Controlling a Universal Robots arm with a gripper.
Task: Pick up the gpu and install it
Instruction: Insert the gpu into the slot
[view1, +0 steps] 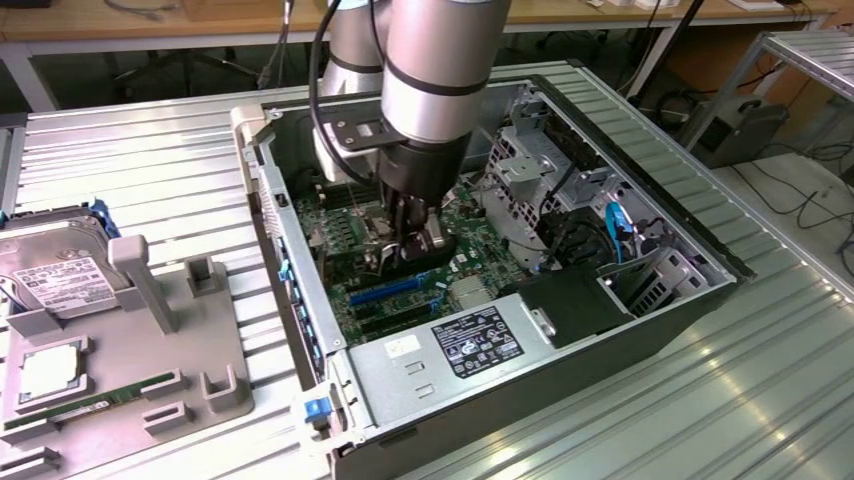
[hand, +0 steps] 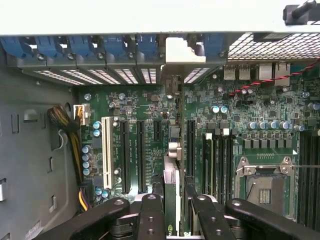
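The open computer case (view1: 694, 250) lies on its side on the metal table, and my arm reaches down into it. My gripper (view1: 411, 248) is shut on the gpu (view1: 430, 243), holding it on edge just over the green motherboard (view1: 334, 225). In the wrist view the gpu (hand: 171, 177) appears edge-on between the black fingers (hand: 150, 212) of my gripper (hand: 172, 205). It runs along the gap between two long black expansion slots (hand: 190, 145). Its silver end bracket (hand: 178, 50) sits at the case's rear slot openings. Whether its lower edge sits in a slot I cannot tell.
A silver power supply (view1: 454, 350) fills the case's near end, and a drive cage (view1: 534, 160) with cables stands at the exterior view's right. A grey fixture (view1: 200, 330) at the exterior view's left holds a hard drive (view1: 54, 275) and a memory stick (view1: 94, 400). An empty CPU socket (hand: 265, 187) and a white slot (hand: 106, 150) flank the card.
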